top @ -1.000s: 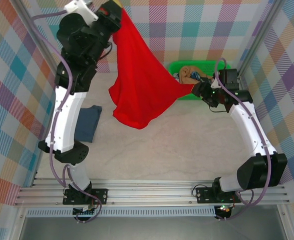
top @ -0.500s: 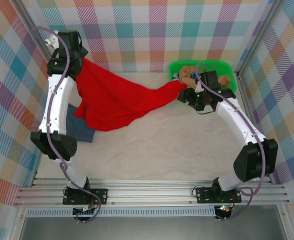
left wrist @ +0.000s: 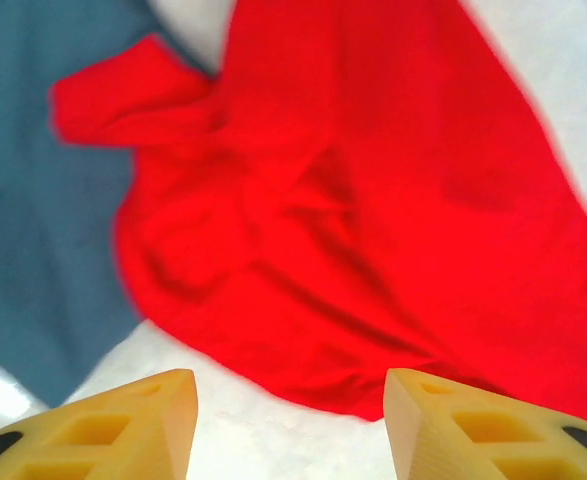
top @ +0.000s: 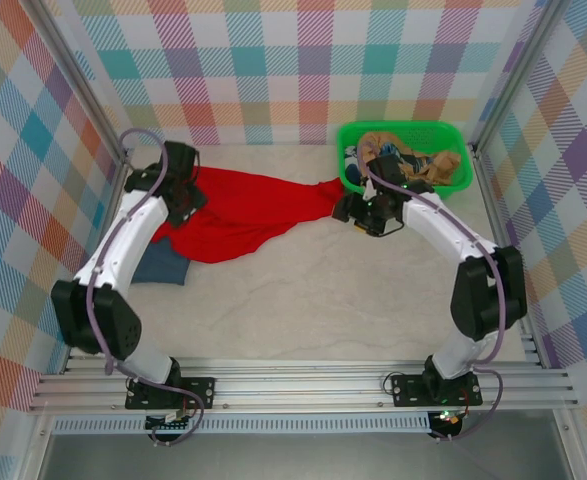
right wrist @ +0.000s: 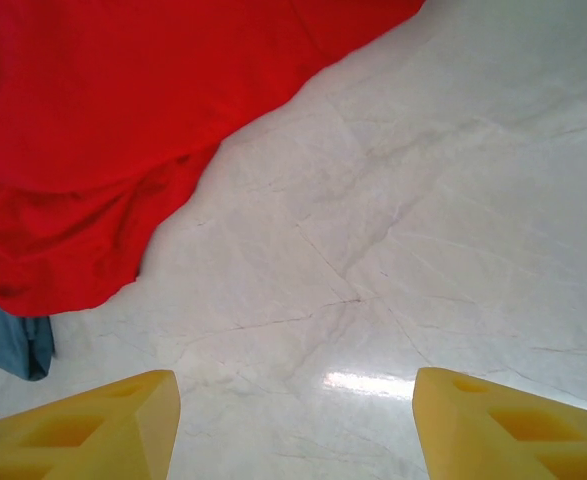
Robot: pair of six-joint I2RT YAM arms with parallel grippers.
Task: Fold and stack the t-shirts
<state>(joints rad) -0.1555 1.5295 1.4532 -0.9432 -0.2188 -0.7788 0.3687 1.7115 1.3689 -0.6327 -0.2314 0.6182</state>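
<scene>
The bright red t-shirt (top: pixel 243 215) lies spread and rumpled on the table at the back left, one end stretching toward the basket. Its left edge overlaps the slate-blue t-shirt (top: pixel 158 268). My left gripper (top: pixel 188 205) hovers over the red shirt's left end, open. In the left wrist view its jaws (left wrist: pixel 288 420) stand apart over bare table, with the red cloth (left wrist: pixel 373 200) just ahead and the blue cloth (left wrist: pixel 33 200) to the left. My right gripper (top: pixel 347 208) is open by the shirt's right end; between its fingertips (right wrist: pixel 295 420) lies bare table, with the red cloth (right wrist: pixel 93 120) farther off.
A green basket (top: pixel 401 127) with several crumpled garments stands at the back right, just behind the right arm. Checkered walls and metal posts close in the table. The pale marble tabletop (top: pixel 313 290) stretches across the front and middle.
The left arm has swung down from high up and let the red shirt go, its jaws opening. The shirt now lies on the table. The right gripper has moved left and lower.
</scene>
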